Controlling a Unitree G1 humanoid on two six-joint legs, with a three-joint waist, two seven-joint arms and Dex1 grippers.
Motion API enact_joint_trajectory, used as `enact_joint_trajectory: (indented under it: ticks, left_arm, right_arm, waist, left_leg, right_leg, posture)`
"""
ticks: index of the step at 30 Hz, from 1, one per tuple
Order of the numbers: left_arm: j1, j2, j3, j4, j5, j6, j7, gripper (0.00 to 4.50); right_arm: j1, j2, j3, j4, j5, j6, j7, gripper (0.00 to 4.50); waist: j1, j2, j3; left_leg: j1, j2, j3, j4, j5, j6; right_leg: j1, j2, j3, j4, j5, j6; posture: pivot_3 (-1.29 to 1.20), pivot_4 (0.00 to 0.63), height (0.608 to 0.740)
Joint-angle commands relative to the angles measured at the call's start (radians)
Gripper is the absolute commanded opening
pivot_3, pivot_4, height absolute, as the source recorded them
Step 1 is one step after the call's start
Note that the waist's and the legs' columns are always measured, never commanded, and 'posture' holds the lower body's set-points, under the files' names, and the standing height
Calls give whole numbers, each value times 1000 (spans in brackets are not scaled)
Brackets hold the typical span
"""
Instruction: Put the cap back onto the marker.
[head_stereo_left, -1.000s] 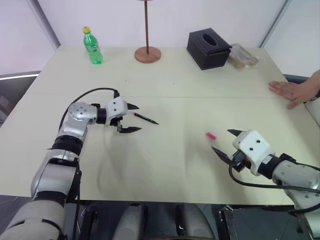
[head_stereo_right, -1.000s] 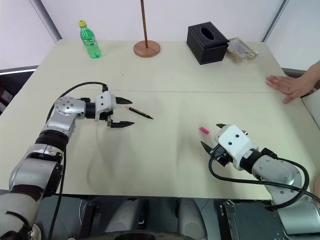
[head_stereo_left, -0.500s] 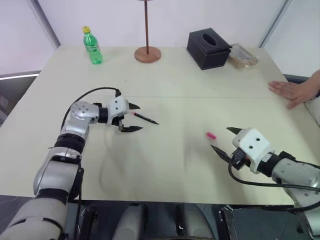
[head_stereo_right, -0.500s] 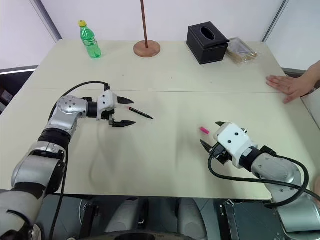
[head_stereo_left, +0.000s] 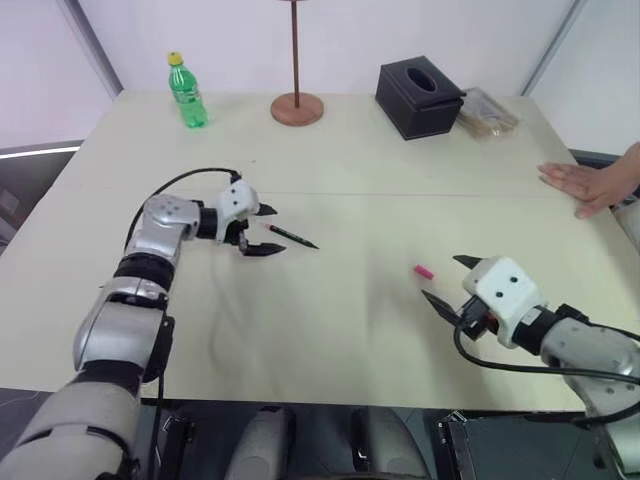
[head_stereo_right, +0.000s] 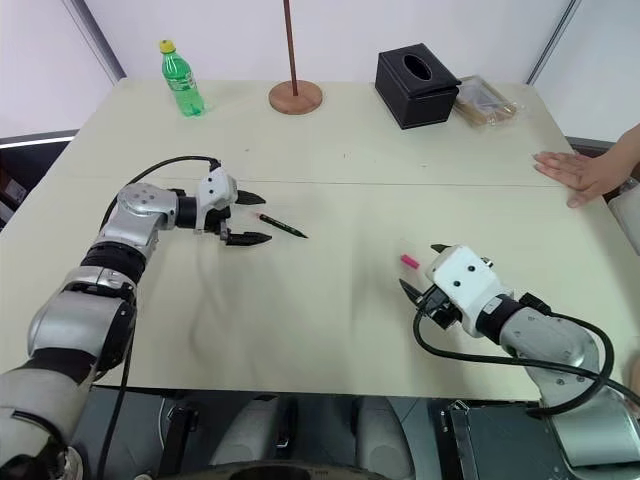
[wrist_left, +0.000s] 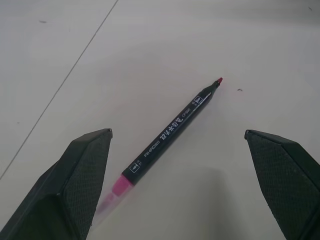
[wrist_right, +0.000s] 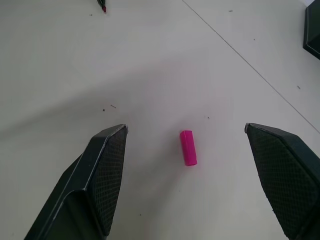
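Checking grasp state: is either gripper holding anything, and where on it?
Nothing held. Left gripper open around the marker, right gripper open before the cap; both lie on the table.

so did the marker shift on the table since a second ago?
No. The marker lies flat just below the table seam, as before. The open left tool has edged toward its near end without touching it.

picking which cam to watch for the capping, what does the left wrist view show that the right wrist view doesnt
Left wrist view alone: the marker full length, lying flat on the table ahead of the open left gripper.
Right wrist view alone: the cap lying ahead of the open right gripper, and a black box corner.
Both: the table and its seam; the marker's tip.
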Motion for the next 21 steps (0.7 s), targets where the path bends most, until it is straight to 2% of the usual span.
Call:
enact_joint_trajectory:
  ticks: [1, 21]
  left_arm:
    - [-54, -6, 0, 29, 24, 10, -1, 4441]
    - [-178, -119, -45, 176, 181, 96, 62, 4441]
  right_arm:
    - [3, 9, -6, -50, 0, 5, -20, 3850]
    - [110, 64, -39, -186, -30, 80, -132, 3850]
  waist:
    - [0, 0, 0]
    - [-2, 0, 0]
  left_leg:
    - [0, 0, 0, 0, 0, 0]
    - [-1, 0, 0, 0, 0, 0]
  right_leg:
    - [0, 0, 0, 0, 0, 0]
    - [-1, 0, 0, 0, 0, 0]
  posture:
    - [0, 150, 740]
    - [0, 150, 740]
